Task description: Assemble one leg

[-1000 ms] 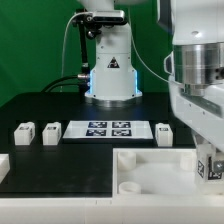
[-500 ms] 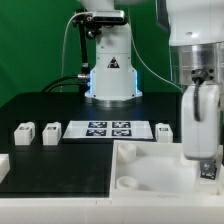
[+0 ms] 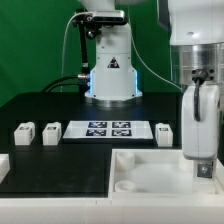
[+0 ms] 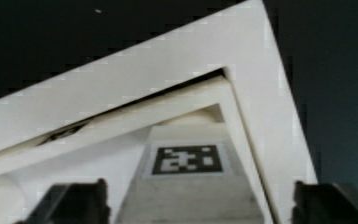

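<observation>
— Fingers [image 4: 78, 205] look wide apart to me, nothing pinched between them. Do you read it the same?

— Yes, in the wrist view both tips show with a broad gap. Past that gap sits a square tag on a white face, which I take to be the leg [image 4: 190, 160], tucked into a corner of the large white tray-like part [image 4: 87, 120].

— And from the room side?

— The gripper [image 3: 201, 160] hangs at about four o'clock on the table [image 3: 50, 165], over the near corner of that tray-like part [image 3: 150, 170]. A small tagged bit peeks out just beneath it. I'd say that is the leg [image 3: 203, 171], though I can't tell whether the tips touch it.

— So which step is this?

— My guess is the release: jaws opening around the block, having just let go of it. The next move would call for keeping the block centred in the gap. The tray wall is close, so one finger could catch on it.

— What else is out there?

— Farther back there are two spare legs [image 3: 24, 132] near nine o'clock, apart from each other, and another spare leg [image 3: 165, 131] at about two. The marker board [image 3: 110, 129] lies flat between them. Behind it all, at twelve, stands the arm's base [image 3: 112, 75].
</observation>
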Controlling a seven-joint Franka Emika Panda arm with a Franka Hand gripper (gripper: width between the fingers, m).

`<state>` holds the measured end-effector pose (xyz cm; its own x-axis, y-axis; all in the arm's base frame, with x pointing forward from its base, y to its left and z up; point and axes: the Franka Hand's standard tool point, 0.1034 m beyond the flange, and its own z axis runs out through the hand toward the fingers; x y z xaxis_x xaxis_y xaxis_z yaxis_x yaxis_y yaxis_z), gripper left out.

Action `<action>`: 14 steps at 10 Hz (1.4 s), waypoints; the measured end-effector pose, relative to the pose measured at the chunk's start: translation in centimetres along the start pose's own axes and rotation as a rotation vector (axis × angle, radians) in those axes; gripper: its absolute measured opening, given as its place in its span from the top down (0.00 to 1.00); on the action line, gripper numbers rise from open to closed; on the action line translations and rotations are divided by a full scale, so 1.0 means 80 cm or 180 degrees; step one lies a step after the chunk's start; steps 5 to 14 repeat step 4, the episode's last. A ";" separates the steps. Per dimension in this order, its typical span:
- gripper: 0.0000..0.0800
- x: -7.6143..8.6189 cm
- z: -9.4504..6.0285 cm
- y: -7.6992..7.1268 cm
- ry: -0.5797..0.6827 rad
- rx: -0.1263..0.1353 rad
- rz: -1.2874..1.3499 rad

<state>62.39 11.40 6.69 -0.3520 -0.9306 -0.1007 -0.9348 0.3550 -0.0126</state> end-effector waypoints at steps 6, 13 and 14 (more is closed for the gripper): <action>0.19 -0.036 -0.011 0.029 -0.0032 -0.0054 -0.0179; 0.19 -0.036 -0.011 0.029 -0.0032 -0.0054 -0.0179; 0.19 -0.036 -0.011 0.029 -0.0032 -0.0054 -0.0179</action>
